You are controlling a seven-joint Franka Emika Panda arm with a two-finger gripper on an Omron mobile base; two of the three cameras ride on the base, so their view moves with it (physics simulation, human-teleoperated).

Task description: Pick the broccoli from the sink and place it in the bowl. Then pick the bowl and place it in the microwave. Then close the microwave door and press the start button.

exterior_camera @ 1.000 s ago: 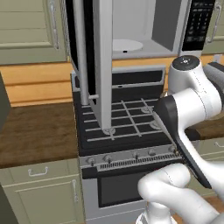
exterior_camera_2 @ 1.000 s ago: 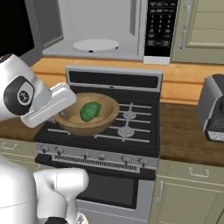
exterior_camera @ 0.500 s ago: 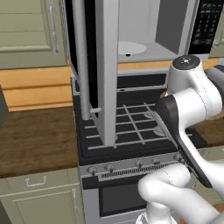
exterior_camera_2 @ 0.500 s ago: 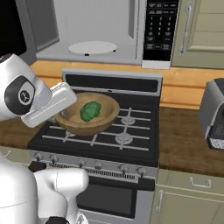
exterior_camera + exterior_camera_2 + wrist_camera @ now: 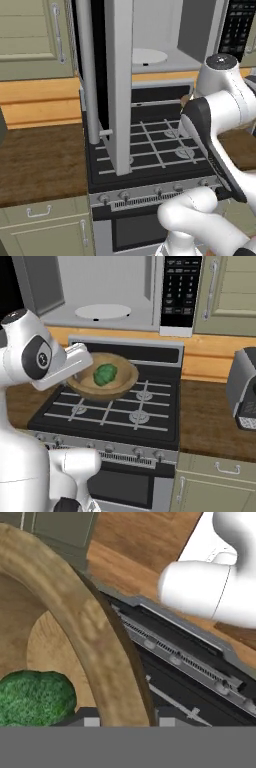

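A: What sits nearest the camera?
B: The bowl point(image 5: 90, 637). Its thick brown wooden rim arcs from the upper left down to the bottom middle, and the gripper point(image 5: 125, 719) has its two dark tips on either side of that rim, one inside, one outside.

A: Anything in the bowl?
B: The broccoli point(image 5: 32, 697), bright green and lumpy, at the lower left on the bowl's floor, close to the inner tip.

A: And beyond the rim?
B: The stove front point(image 5: 185, 662) with its row of knobs point(image 5: 222, 686), running diagonally, and wooden floor point(image 5: 140, 547) farther off.
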